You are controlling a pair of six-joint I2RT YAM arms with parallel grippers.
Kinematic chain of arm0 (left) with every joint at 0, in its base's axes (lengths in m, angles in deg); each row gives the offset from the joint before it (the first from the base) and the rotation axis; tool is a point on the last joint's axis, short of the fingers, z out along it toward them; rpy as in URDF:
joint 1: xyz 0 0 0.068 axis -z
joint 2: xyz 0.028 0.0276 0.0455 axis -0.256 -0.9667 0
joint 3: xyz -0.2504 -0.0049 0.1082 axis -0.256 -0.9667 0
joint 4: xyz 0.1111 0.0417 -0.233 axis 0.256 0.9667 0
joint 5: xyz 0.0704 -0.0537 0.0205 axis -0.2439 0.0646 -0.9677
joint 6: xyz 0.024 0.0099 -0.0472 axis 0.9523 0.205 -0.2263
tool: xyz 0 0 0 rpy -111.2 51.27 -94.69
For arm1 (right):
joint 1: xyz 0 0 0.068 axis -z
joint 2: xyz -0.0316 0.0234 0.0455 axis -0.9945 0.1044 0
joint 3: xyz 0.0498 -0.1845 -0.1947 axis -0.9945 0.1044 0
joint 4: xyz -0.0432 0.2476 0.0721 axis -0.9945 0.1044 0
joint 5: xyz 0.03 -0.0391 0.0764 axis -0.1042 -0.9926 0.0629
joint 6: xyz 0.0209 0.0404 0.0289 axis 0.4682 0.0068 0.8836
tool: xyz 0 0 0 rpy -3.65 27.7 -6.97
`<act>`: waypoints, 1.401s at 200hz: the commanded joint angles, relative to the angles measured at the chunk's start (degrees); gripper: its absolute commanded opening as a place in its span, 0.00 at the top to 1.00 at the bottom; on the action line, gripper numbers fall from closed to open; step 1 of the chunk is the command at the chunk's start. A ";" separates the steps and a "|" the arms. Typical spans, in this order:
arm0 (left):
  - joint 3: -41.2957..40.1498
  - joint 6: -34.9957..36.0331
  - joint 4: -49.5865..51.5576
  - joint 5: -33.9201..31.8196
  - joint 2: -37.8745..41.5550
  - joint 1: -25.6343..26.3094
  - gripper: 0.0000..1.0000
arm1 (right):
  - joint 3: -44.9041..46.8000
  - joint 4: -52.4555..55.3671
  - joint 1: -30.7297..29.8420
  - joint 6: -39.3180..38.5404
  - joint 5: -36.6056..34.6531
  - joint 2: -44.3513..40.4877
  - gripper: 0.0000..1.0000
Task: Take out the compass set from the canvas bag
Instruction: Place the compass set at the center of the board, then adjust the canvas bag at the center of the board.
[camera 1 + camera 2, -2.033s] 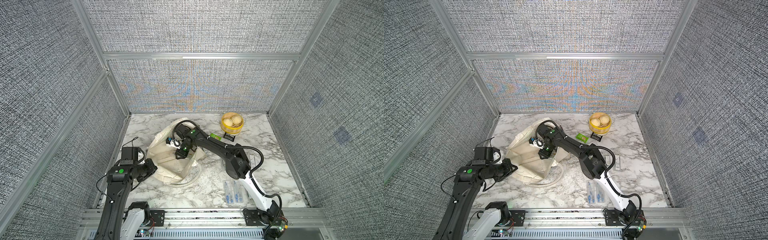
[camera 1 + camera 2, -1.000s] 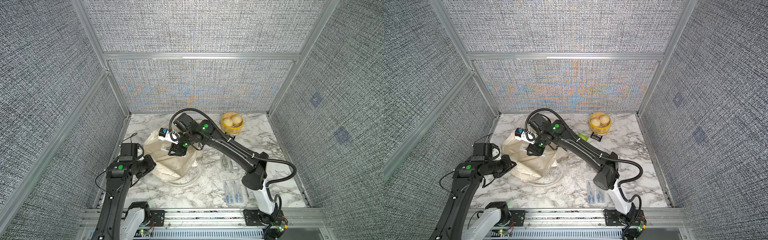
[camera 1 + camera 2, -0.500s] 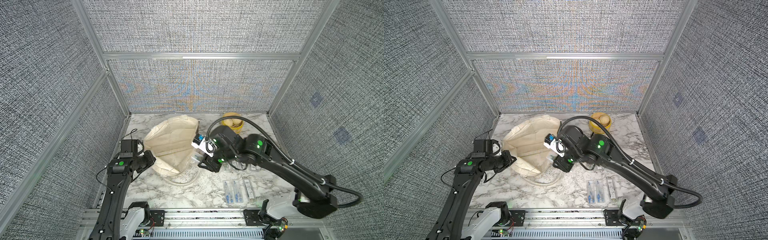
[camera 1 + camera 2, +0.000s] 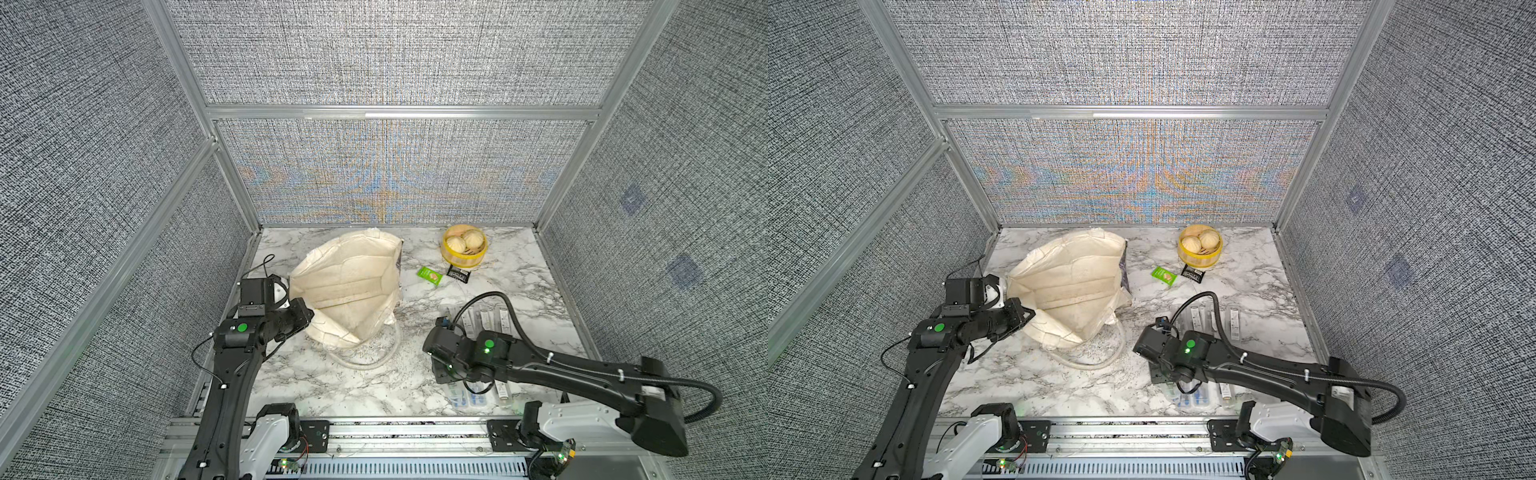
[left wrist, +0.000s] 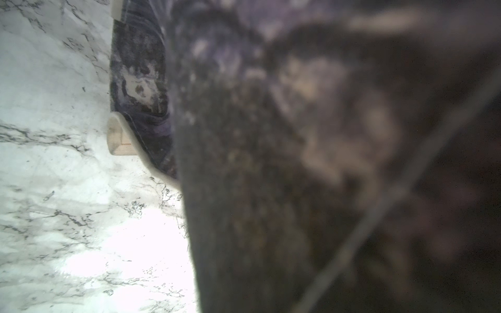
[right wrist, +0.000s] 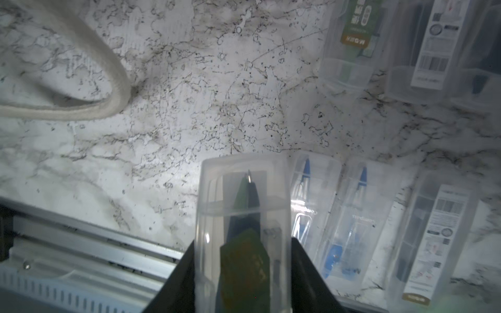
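Compass set, a clear case holding a green-and-black compass, is clamped in the right gripper at lower centre. Neighbouring case reads "M&G". Canvas bag gapes centre-left, its edge pinched by the closed left gripper.

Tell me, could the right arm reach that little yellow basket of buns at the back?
Probably not right away: the right pincer is clamped on a clear compass case, and several clear cases and two small packets lie between it and the basket.
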 commanded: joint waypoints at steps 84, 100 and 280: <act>0.07 2.28 -1.00 -0.59 0.95 -0.10 1.00 | -0.01 -2.23 0.90 7.95 1.90 12.99 0.51; 0.24 2.38 -0.87 -0.90 1.14 -0.08 1.00 | -0.16 -1.93 0.92 7.84 2.50 14.36 0.48; 4.13 -2.40 2.77 -0.90 -2.66 -0.12 1.00 | -41.33 -5.55 16.27 -20.41 1.23 19.10 0.26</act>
